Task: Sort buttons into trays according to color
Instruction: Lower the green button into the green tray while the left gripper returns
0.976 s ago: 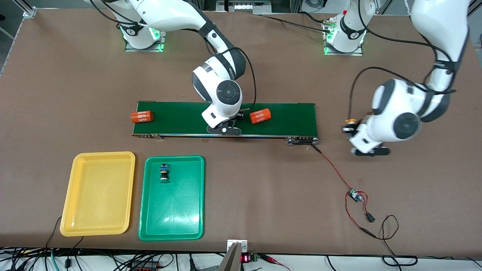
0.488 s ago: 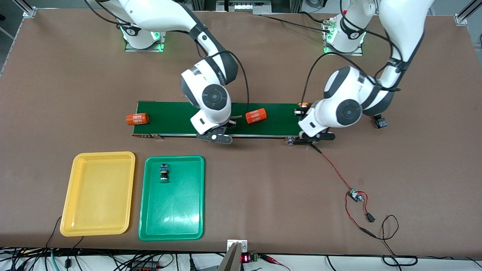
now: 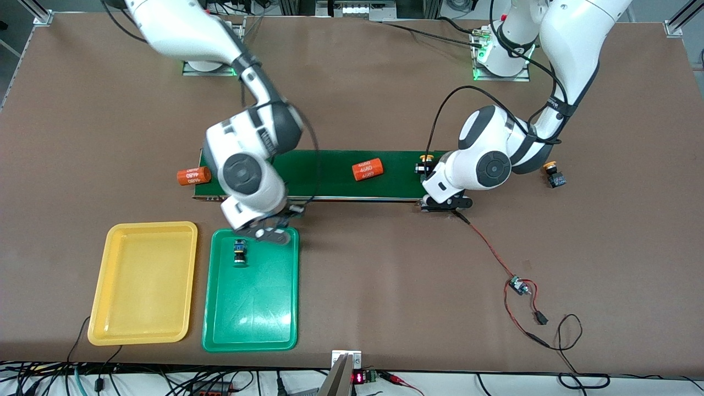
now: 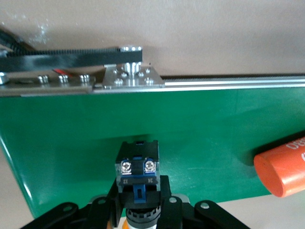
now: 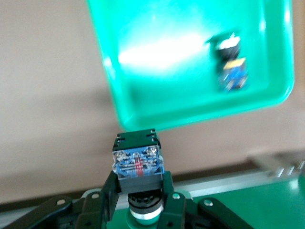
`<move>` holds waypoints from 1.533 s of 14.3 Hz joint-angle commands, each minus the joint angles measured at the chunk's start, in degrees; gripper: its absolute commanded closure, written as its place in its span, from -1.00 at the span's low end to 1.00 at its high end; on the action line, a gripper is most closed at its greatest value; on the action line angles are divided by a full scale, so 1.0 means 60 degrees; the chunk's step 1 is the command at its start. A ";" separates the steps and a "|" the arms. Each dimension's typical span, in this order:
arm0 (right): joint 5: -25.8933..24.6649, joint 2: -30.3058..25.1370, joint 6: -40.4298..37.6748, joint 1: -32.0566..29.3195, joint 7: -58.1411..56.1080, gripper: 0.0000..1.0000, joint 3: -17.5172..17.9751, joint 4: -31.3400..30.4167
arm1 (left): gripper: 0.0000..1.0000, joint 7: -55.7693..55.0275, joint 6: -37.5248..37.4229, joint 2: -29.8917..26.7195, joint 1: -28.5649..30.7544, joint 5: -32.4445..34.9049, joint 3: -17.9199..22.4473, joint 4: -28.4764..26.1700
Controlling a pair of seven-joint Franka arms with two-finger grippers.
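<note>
White arms [image 3: 181, 27] with dark-grey joints, black cables, black tools.

Yellow tray [image 3: 144, 335]; green tray [image 3: 250, 341]; dark-green belt [image 3: 330, 179].

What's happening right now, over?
Right gripper shut on green button, at green tray edge. Left gripper shut on yellow button over belt. Nothing blocking.

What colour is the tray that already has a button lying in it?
Green: the green tray holds one button; this shows best in the front view.
</note>
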 commanded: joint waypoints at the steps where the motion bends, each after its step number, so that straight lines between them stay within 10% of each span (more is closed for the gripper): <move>1: -0.0022 0.0557 0.0527 -0.0241 -0.0742 1.00 0.0098 0.0210 | -1.00 0.0121 -0.0001 -0.0303 0.0072 -0.0102 0.0094 -0.0052; 4: -0.0052 0.0880 0.1232 -0.0431 -0.0994 1.00 0.0053 0.0225 | -1.00 0.0062 -0.0031 -0.0843 0.0102 -0.0102 0.0137 -0.0008; 14: -0.0037 0.2857 0.2683 -0.0783 -0.1463 1.00 -0.0064 0.2247 | -1.00 0.1200 -0.1217 -0.1886 0.0731 0.1005 0.3548 -0.0096; 15: -0.0037 0.2902 0.2640 -0.0783 -0.1477 0.86 -0.0064 0.2203 | -1.00 0.1654 -0.1218 -0.1813 0.0877 0.1533 0.3710 -0.0096; 17: 0.0065 0.2975 0.2566 -0.0797 -0.1448 -0.99 -0.0049 0.2145 | -1.00 0.2301 -0.1203 -0.1579 0.0981 0.2355 0.4135 -0.0096; 22: 0.0051 0.2041 0.0943 -0.0900 -0.1389 -1.00 -0.0064 0.2173 | -1.00 0.2728 -0.0868 -0.0233 0.1083 0.3296 0.5000 -0.0388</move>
